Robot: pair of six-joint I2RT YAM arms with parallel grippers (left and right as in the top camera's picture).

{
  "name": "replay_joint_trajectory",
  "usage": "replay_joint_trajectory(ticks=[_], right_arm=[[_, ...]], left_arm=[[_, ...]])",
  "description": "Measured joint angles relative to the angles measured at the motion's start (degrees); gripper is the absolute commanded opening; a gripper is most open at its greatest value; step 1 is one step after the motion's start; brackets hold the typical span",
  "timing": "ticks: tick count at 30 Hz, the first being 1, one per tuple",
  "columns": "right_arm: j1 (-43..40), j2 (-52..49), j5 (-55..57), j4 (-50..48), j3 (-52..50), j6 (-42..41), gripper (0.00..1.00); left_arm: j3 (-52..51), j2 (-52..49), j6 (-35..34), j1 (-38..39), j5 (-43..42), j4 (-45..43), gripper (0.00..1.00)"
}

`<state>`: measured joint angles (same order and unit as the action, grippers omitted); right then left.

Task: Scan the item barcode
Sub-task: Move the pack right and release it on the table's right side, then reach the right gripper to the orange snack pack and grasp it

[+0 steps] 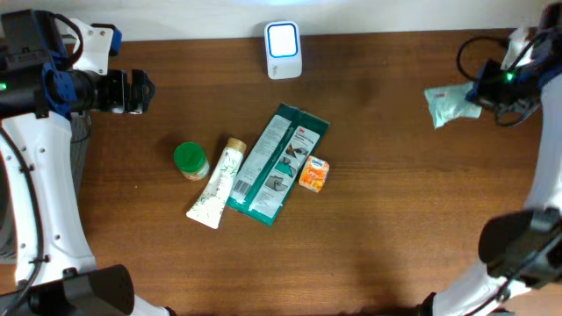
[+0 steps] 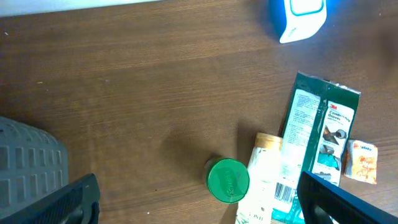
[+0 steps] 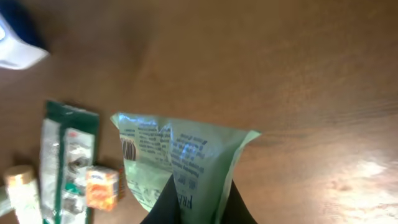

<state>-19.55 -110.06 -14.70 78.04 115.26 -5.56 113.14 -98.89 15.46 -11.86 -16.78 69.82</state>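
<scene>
My right gripper (image 1: 479, 98) is at the far right of the table, shut on a pale green pouch (image 1: 450, 104) that it holds above the wood. In the right wrist view the pouch (image 3: 180, 158) fills the middle, pinched between the dark fingers (image 3: 163, 202), with a barcode near its left edge. The white scanner (image 1: 283, 50) with a lit blue face stands at the back centre; its corner (image 3: 15, 46) shows at the upper left of that view. My left gripper (image 1: 142, 92) hovers open at the far left, its jaws wide apart with nothing between them.
In the middle lie a green-lidded jar (image 1: 190, 160), a white tube (image 1: 217, 183), a long green 3M package (image 1: 277, 162) and a small orange box (image 1: 313, 173). A grey basket corner (image 2: 31, 165) shows in the left wrist view. Cables hang by the right arm.
</scene>
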Motion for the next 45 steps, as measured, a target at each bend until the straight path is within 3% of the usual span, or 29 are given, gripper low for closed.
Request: replay_joint_trajectory(ticks=[8,11,12,13,14,17,20,23,27,33,37,45], right_arm=[[-3.3,-6.7,-1.3,-15.6,-13.8,1.0,0.04],[-4.7,-9.3,-1.1,-16.2,-14.3,1.1,0.04],[-4.9,-10.4,-0.6,-16.2,-14.3,1.0,0.14],[-5.1,-11.5,-0.2,-16.2,-14.4,1.0,0.30],[-5.2,-11.8,0.0,-15.9,-14.6,1.0,0.36],[-5.3,-12.0,0.2,-13.1,-14.3,3.5,0.44],[-5.2,-12.7,-0.3,-1.5,-5.9,5.9,0.45],[-2.6,-12.5,-4.4,11.1,10.1,9.7,0.45],[8.7,-12.2,-8.5,13.1,14.5,10.8,0.44],[25.9,-12.4,-9.9,4.1,3.2,10.1,0.38],[35.9,-12.5,-10.1,-5.4,-6.8,8.2,0.21],[47.0,-12.5,-3.8,-27.0,-20.6,-15.4,0.08]], left_arm=[[0.0,0.0,0.0,0.0,0.0,0.0,0.99],[0.0,0.0,0.0,0.0,0.0,0.0,0.99],[0.0,0.0,0.0,0.0,0.0,0.0,0.99],[0.0,0.0,0.0,0.0,0.0,0.0,0.99],[0.0,0.0,0.0,0.0,0.0,0.0,0.99],[0.0,0.0,0.0,0.0,0.0,0.0,0.99],[0.0,0.0,0.0,0.0,0.0,0.0,0.99],[0.0,0.0,0.0,0.0,0.0,0.0,0.99],[0.0,0.0,0.0,0.0,0.0,0.0,0.99],[0.0,0.0,0.0,0.0,0.0,-0.1,0.99],[0.0,0.0,0.0,0.0,0.0,-0.1,0.99],[0.0,0.0,0.0,0.0,0.0,-0.1,0.99]])
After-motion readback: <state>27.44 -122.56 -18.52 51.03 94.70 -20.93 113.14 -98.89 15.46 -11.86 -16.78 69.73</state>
